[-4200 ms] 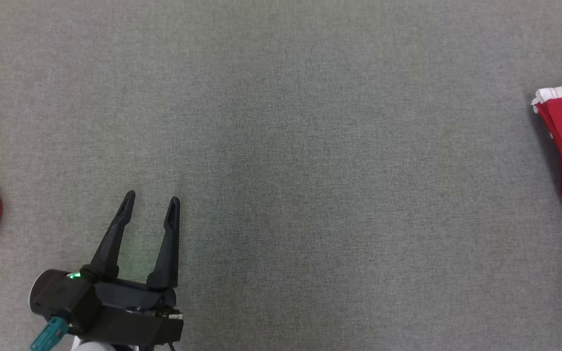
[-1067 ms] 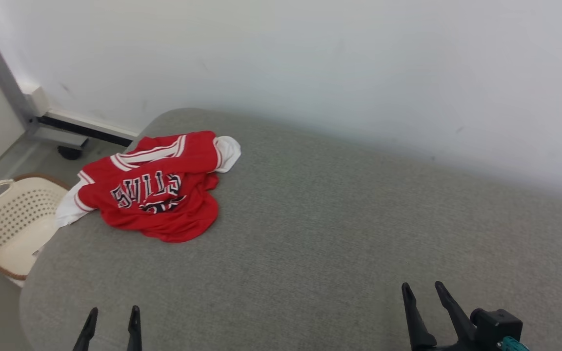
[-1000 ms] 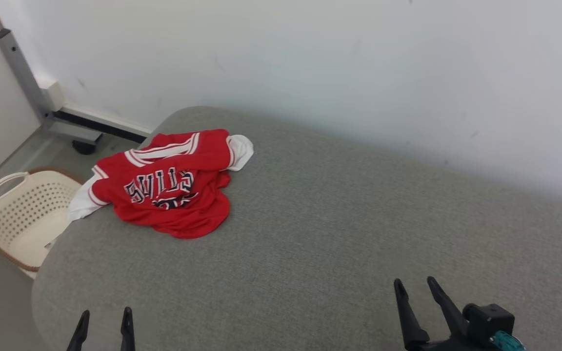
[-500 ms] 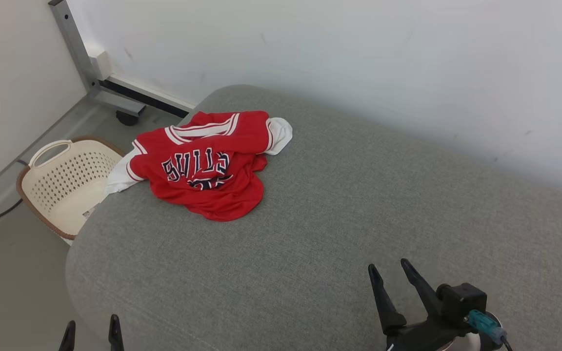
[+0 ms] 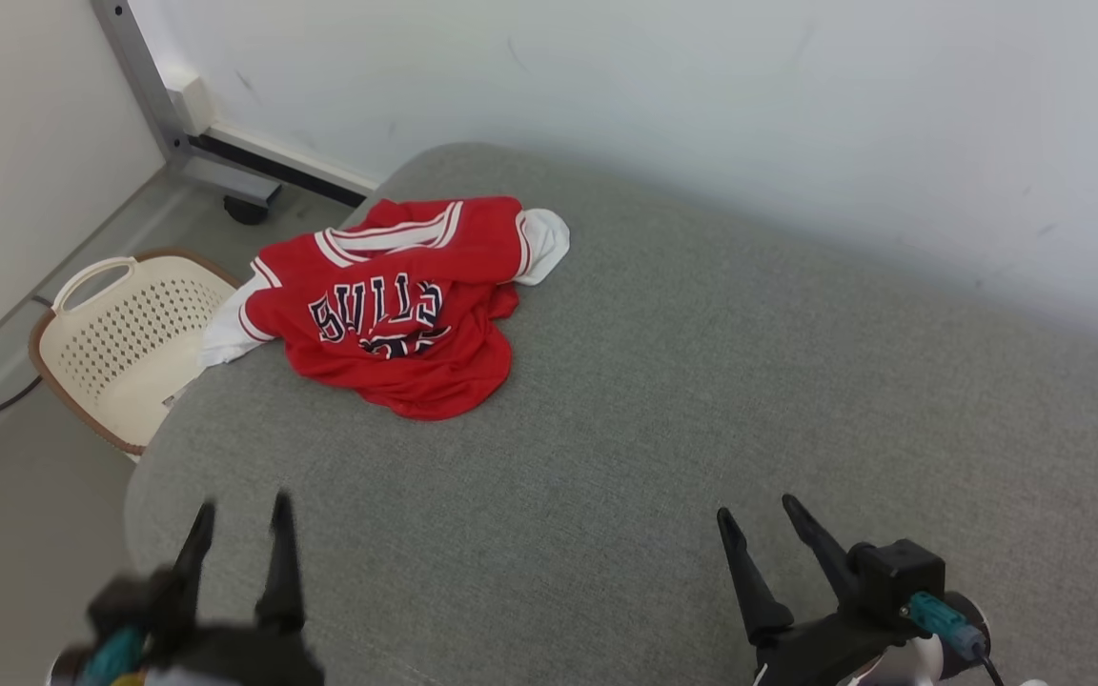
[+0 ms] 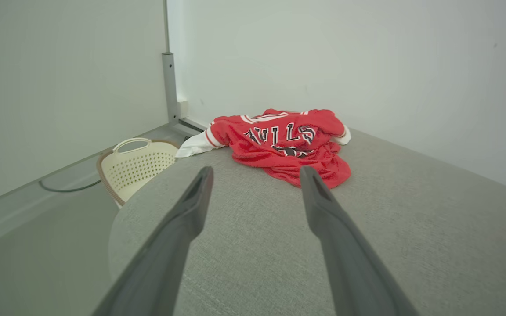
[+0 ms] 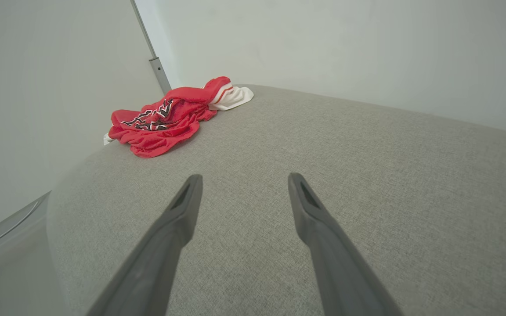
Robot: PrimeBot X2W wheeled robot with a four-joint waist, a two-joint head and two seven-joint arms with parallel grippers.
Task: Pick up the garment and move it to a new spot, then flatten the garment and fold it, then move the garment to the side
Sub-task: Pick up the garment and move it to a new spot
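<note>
Two sets of jaws, and I saw both standing wide with nothing between them. The left jaws, their dark fingers (image 5: 282,562) blurred in my head view, hung over the near corner of the grey fabric-covered surface (image 5: 701,381). The right jaws' fingers (image 5: 744,572) were above bare fabric. The crumpled red basketball jersey with white trim and dark lettering (image 5: 396,314) lay well ahead of the left jaws, a little to their right (image 6: 288,145), untouched. From the right jaws it sat far ahead and off to the left (image 7: 156,125), near the surface's far corner. One white sleeve reached the surface's edge. Beyond that edge, ahead and left of the left jaws, a cream perforated plastic basket with a brown rim (image 5: 120,343) stood on the floor (image 6: 139,164).
</note>
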